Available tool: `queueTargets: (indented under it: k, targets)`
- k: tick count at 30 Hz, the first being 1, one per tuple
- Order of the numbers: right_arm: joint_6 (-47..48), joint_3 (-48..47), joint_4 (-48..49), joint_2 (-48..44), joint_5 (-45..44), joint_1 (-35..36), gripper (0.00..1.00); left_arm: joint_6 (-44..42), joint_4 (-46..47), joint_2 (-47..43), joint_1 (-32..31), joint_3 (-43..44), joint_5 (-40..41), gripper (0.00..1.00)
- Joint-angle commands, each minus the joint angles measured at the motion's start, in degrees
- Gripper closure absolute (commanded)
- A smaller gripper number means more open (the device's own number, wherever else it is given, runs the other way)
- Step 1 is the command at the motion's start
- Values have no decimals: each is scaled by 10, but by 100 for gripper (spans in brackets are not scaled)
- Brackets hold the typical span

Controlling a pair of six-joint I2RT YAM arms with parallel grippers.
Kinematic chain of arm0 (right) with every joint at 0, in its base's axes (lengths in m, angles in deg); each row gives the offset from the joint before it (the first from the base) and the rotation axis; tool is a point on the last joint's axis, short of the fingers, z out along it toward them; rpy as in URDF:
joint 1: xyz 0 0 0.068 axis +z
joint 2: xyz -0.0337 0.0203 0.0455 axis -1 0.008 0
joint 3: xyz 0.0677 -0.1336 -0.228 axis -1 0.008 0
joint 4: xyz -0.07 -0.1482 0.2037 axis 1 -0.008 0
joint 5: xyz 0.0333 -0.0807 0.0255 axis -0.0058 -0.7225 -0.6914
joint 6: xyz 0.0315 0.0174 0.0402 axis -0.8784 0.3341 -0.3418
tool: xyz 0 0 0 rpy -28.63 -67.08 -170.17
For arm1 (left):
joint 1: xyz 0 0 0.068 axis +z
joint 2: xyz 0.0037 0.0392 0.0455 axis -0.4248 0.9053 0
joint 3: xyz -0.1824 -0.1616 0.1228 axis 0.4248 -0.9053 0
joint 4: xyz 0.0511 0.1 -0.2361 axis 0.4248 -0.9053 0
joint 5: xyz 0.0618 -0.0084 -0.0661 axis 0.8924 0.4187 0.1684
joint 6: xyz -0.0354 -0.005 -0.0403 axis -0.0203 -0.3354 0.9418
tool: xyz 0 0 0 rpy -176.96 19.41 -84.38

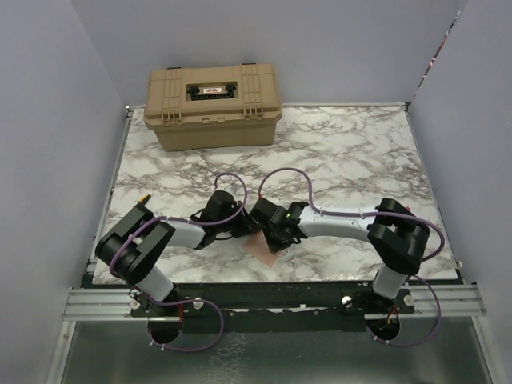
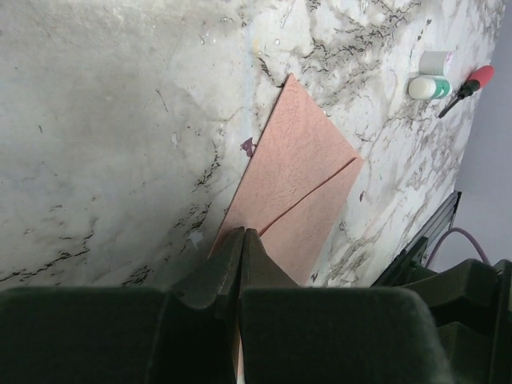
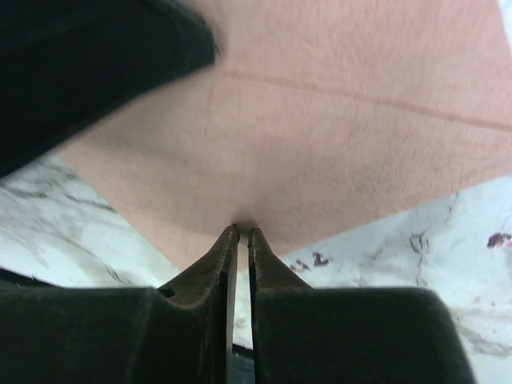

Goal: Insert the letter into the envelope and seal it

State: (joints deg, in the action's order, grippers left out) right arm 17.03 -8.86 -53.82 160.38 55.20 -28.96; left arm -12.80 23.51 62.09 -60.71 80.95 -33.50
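Left wrist view is showing the envelope lying flat on the marble table, near the front edge and between the two arms. A crease is running across the envelope, so its flap seems to be lying folded down. The letter is not showing as a separate sheet in any view; whether it is sitting inside I cannot tell.

The left gripper is pressing its jaws together on the envelope's far end. The right gripper is moving over the envelope near a corner, with its jaws closed to a sliver.

The envelope is looking like thin, light paper: limp enough to sag or buckle if lifted by one corner, and easy to crease or tear under a hard pull. Its matte, lightly textured face is probably giving the pads fair grip. Edges and corners are the sensible places to hold.
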Motion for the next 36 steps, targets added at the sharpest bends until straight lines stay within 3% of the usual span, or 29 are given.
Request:
queueTargets:
  k: [1, 7, 13, 18, 23, 28, 36]
  targets:
    - [-20, 28, -56, -42, 6, 11, 89, -32, -49, 2, 8, 3, 2, 100]
    - [-81, -4, -62, -118, -120, -3, 81, -84, -137, -59, 9, 62, 9, 100]
    - [-130, 6, -94, -158, -191, -105, 70, -131, -229, -111, 9, 120, 93, 98]
    - [-143, 47, -70, -217, -190, -228, 66, -142, -241, -119, 10, 147, 122, 82]
    - [-164, 66, -75, -231, -204, -293, 51, -149, -240, -122, 10, 160, 140, 65]
    - [-191, 102, -67, -231, -186, -340, 52, -153, -240, -126, 10, 163, 148, 52]
    - [-93, 129, -40, -216, -188, -392, 54, -173, -240, -130, 10, 159, 132, 42]
